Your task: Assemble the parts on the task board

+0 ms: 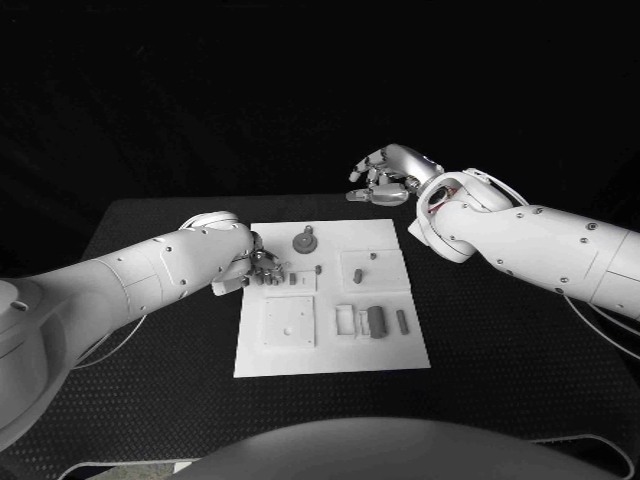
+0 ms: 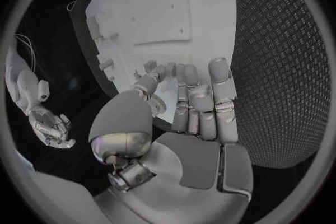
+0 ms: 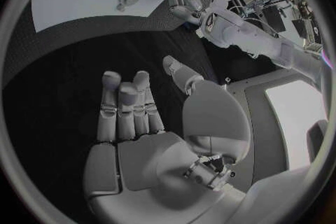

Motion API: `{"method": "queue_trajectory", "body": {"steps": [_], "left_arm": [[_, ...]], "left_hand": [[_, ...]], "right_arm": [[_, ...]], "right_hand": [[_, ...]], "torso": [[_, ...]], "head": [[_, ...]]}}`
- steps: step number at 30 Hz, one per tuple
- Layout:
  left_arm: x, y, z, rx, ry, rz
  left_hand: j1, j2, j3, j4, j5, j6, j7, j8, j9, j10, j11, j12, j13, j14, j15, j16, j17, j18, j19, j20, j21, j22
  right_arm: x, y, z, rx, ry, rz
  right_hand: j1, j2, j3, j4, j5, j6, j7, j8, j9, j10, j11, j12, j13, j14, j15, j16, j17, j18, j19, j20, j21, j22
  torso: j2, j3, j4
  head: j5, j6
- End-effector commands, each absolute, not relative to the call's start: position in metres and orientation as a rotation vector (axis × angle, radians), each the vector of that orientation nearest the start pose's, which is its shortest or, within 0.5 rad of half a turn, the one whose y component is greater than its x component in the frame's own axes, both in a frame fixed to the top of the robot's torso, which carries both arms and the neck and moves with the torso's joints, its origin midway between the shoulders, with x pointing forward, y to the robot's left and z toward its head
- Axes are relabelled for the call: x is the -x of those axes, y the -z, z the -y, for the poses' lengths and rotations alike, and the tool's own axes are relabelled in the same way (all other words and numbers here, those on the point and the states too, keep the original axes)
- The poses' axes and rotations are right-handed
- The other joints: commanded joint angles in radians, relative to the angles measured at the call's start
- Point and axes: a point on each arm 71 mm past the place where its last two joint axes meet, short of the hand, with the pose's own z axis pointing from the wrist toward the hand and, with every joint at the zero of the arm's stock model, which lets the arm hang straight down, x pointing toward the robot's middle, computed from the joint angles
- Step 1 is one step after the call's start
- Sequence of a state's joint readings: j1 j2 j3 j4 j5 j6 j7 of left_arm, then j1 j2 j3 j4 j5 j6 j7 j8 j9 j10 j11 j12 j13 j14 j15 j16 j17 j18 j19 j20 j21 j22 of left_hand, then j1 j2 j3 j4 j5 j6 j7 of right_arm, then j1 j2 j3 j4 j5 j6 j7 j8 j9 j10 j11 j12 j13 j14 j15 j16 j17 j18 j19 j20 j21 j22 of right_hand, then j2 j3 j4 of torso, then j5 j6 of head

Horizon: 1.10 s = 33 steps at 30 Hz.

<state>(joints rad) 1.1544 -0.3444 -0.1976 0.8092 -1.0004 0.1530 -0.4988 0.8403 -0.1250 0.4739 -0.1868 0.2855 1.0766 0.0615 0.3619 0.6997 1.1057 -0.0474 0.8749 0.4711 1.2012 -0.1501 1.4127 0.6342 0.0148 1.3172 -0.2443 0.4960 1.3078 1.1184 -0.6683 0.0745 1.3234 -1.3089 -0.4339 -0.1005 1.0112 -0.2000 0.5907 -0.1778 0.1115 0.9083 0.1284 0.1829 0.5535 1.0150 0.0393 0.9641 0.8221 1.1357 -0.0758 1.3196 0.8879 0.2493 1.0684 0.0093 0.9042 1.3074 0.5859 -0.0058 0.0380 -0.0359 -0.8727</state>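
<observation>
The white task board (image 1: 329, 352) lies mid-table. On it are a grey round knob part (image 1: 307, 242) near the far edge, a small part (image 1: 361, 272) in the middle and several upright grey parts (image 1: 378, 320) on the right. My left hand (image 1: 264, 266) is at the board's left edge, fingertips down on the board beside some small parts; in the left wrist view its fingers (image 2: 203, 101) are bent, the thumb tip close to them, a small grey part between them. My right hand (image 1: 389, 172) hangs raised beyond the board's far edge, palm open and holding nothing (image 3: 133, 117).
A raised square plate (image 1: 287, 322) sits on the board's near left. The black table (image 1: 522, 370) has bare room right of the board and in front of it. The right forearm (image 1: 551, 250) reaches over the table's right side.
</observation>
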Motion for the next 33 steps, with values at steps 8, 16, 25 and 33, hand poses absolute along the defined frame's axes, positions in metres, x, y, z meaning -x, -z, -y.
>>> {"method": "queue_trajectory", "body": {"steps": [8, 16, 25, 33], "left_arm": [[-0.543, 0.323, -0.176, 0.337, 0.152, -2.410], [-0.543, 0.324, -0.185, 0.428, 0.190, -2.413], [-0.549, 0.313, -0.197, 0.581, 0.291, -2.369], [-0.559, 0.293, -0.194, 0.621, 0.539, -2.191]], "left_hand": [[-0.022, -0.012, -0.012, 0.016, -0.050, -0.016, 0.005, -0.012, 0.001, -0.001, 0.007, -0.003, 0.001, -0.007, 0.000, -0.005, 0.002, 0.024, -0.001, -0.001, -0.010, 0.016], [-0.059, -0.049, -0.010, 0.070, -0.221, -0.025, 0.005, -0.020, 0.004, -0.006, 0.008, -0.003, 0.002, -0.010, 0.000, -0.009, 0.003, 0.032, -0.003, -0.002, -0.018, 0.014], [-0.108, -0.090, -0.037, 0.096, -0.236, -0.091, 0.025, -0.053, -0.003, -0.024, 0.023, -0.006, 0.003, -0.024, 0.014, -0.012, 0.005, 0.042, -0.017, 0.006, -0.029, 0.013], [-0.033, -0.019, -0.042, 0.025, -0.235, -0.212, 0.080, -0.083, -0.015, -0.175, 0.080, -0.069, -0.022, -0.109, 0.071, -0.050, -0.006, 0.057, -0.091, 0.062, -0.074, 0.007]], "right_arm": [[-0.523, 0.193, 0.177, -0.131, -0.726, -1.582], [-0.523, 0.193, 0.177, -0.131, -0.725, -1.582], [-0.523, 0.194, 0.180, -0.137, -0.721, -1.584], [-0.524, 0.194, 0.182, -0.144, -0.719, -1.587]], "right_hand": [[-0.003, -0.002, 0.000, 0.004, 0.001, -0.023, 0.024, 0.001, -0.002, -0.004, 0.000, 0.005, -0.001, -0.004, 0.007, -0.002, -0.001, 0.012, 0.005, -0.005, -0.007, 0.008], [-0.003, -0.002, 0.000, 0.004, 0.001, -0.023, 0.024, 0.000, -0.002, -0.004, 0.000, 0.005, -0.001, -0.004, 0.007, -0.002, -0.002, 0.012, 0.005, -0.005, -0.007, 0.008], [-0.004, -0.002, 0.000, 0.005, 0.001, -0.023, 0.024, 0.001, -0.002, -0.004, 0.000, 0.006, -0.001, -0.004, 0.007, -0.002, -0.002, 0.012, 0.005, -0.005, -0.007, 0.008], [-0.003, -0.001, 0.000, 0.005, 0.001, -0.023, 0.024, 0.001, -0.002, -0.005, 0.000, 0.006, -0.002, -0.004, 0.007, -0.002, -0.002, 0.012, 0.005, -0.005, -0.007, 0.008]], "torso": [[0.000, -0.0009, -0.0004], [0.000, -0.0005, -0.0007], [0.000, 0.0004, 0.0008], [0.000, 0.0000, 0.0003]], "head": [[0.000, 0.000], [-0.001, 0.000], [-0.004, 0.000], [-0.004, 0.000]]}}
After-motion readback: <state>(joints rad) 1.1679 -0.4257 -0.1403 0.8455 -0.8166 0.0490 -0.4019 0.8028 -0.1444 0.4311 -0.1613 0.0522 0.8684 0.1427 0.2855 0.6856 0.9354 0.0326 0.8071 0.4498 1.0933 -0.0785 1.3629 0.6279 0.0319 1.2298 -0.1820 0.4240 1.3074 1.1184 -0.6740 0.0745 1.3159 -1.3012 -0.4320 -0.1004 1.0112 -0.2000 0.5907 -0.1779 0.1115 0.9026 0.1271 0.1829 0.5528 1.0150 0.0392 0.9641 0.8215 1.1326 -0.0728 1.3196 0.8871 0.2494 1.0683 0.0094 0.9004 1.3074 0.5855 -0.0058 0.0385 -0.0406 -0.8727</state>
